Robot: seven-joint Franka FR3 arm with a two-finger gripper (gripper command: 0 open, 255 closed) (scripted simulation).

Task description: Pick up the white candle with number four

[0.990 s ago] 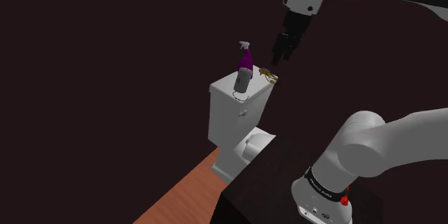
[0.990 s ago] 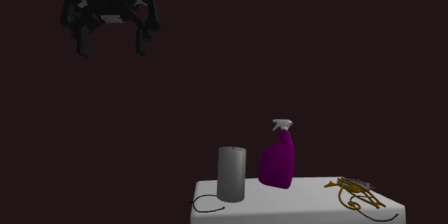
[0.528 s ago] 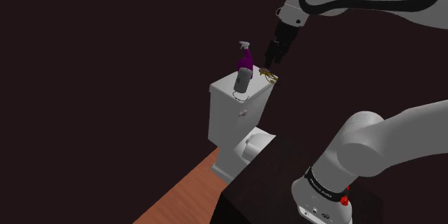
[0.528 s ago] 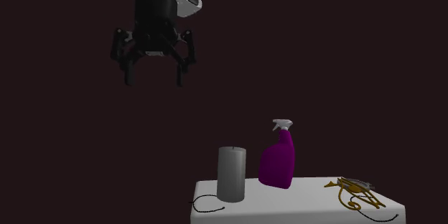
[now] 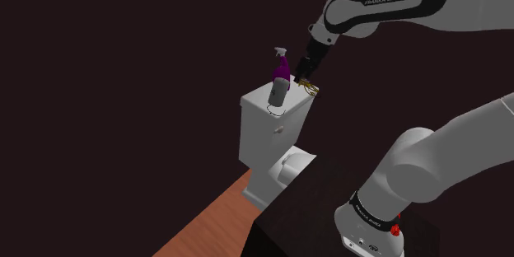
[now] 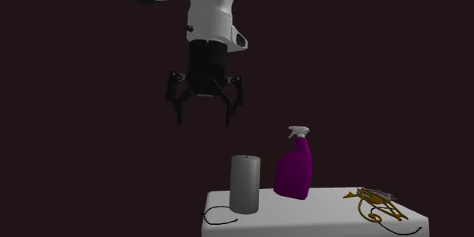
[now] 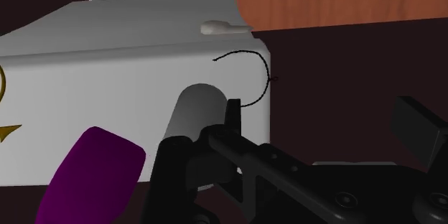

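Standing upright, smooth grey cylindrical candle [image 6: 244, 184]

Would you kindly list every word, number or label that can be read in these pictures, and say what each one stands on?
"FRANKA EMIKA": white letters on the dark upper link of the arm, in the shoulder view.
White print on the dark band low on the arm: too small to read.
Grey candle: no number visible on the sides shown.
Purple spray bottle: no label visible.
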